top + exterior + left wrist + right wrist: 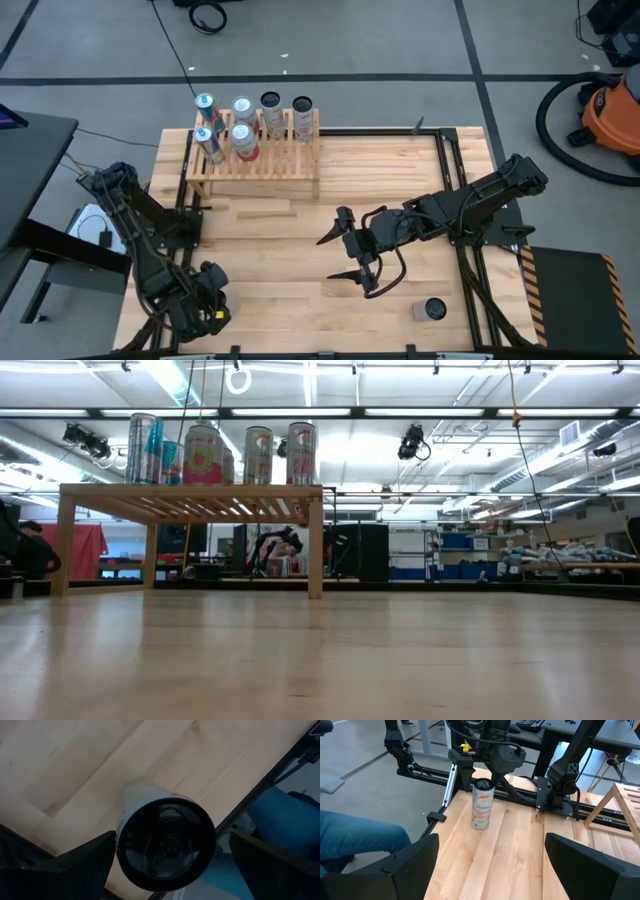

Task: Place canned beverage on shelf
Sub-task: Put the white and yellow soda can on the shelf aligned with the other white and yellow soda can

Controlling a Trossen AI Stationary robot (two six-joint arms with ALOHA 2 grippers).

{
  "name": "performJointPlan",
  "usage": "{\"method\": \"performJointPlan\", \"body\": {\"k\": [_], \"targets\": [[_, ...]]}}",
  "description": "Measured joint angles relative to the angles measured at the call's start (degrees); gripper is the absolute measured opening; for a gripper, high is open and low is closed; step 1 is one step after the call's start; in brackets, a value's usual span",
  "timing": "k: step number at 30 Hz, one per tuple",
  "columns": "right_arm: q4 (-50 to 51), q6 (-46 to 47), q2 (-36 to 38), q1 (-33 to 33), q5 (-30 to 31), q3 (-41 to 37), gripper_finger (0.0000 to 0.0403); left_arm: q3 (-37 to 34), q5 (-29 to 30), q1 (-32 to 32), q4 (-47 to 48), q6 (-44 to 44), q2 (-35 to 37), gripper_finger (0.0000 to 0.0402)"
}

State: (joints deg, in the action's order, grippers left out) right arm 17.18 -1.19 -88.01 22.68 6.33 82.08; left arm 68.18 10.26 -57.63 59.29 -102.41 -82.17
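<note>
Near left corner of the counter (290,300): left end effector (207,300) points down over an upright can (482,804), fingers wide apart on either side, not gripping.

Judged step: start of the pick. The next move calls for lowering squarely, closing on the can's body, then carrying it to the far shelf.

Near right: a second can (432,310) stands alone.

Mid-counter: right end effector (338,252) hangs open, empty.

Far left: shelf (270,165) with six cans (203,455); its near right part looks free.

Hidden: from above the left arm covers its can. Finger clearance around the can is hard to judge.
</note>
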Motion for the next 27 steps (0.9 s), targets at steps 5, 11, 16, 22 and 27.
{"method": "performJointPlan", "body": {"k": [5, 11, 16, 22, 27], "targets": [[0.0, 0.0, 0.0, 0.0, 0.0, 0.0, 0.0375, 0.0, 0.0, 0.1, 0.0, 0.9, 0.0, 0.0389], [0.1, 0.0, 0.0, 0.0, 0.0, 0.0, 0.0375, 0.0, 0.0, 0.1, -0.1, 1.3, 0.0, 0.0389], [0.1, 0.0, 0.0, 0.0, 0.0, 0.0, 0.0375, 0.0, 0.0, 0.1, 1.1, 1.2, 0.0, 0.0389], [0.1, 0.2, 0.0, 0.0, 0.2, 0.0, 0.0375, 0.0, 0.0, 0.8, 1.7, 1.1, -0.4, 0.0389], [0.1, 0.2, 0.0, 0.0, 1.6, 0.0, 0.0375, 0.0, -3.3, 1.6, 1.7, 2.4, -2.7, 0.0387]]}}
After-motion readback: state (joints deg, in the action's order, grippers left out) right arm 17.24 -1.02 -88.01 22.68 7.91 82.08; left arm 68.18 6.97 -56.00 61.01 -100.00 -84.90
